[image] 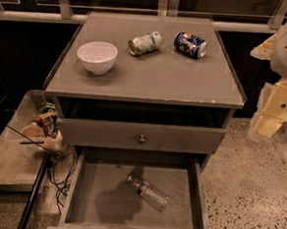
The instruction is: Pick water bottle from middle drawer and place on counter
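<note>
The water bottle [148, 192] lies on its side on the floor of the open middle drawer [98, 202], right of centre, with its cap end pointing back-left. The counter [151, 75] is the cabinet top above it. My gripper [271, 115] hangs at the right edge of the camera view, beside the cabinet's right side well above counter height. It is well apart from the bottle and the drawer, and nothing shows in it.
On the counter stand a white bowl [97, 56] at the left and two cans on their sides at the back, one green-white [144, 42] and one blue [190, 44]. A shut drawer front with a knob [142, 138] sits above the open drawer. A low cluttered shelf [13, 151] and cables [60, 174] are on the left.
</note>
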Motion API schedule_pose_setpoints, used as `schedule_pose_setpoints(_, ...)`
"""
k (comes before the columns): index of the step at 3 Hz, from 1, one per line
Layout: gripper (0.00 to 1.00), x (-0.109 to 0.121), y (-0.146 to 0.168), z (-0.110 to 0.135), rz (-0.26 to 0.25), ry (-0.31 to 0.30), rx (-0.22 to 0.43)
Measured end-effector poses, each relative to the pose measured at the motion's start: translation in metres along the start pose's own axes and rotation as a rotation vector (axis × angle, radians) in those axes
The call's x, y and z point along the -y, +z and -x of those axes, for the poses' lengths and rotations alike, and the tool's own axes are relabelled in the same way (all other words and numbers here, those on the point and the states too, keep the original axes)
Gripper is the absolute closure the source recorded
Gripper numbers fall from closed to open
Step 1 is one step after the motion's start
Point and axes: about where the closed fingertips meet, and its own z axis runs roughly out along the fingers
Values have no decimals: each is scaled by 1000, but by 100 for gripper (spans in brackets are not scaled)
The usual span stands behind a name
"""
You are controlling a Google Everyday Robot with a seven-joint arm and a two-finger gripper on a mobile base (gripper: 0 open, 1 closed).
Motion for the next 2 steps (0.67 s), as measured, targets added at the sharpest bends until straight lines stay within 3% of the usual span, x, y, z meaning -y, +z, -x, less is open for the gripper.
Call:
schedule_pose_setpoints(1,0,0,-1,1,-8,-3,-1)
schedule_pose_setpoints(2,0,-9,19,-4,10,9,3)
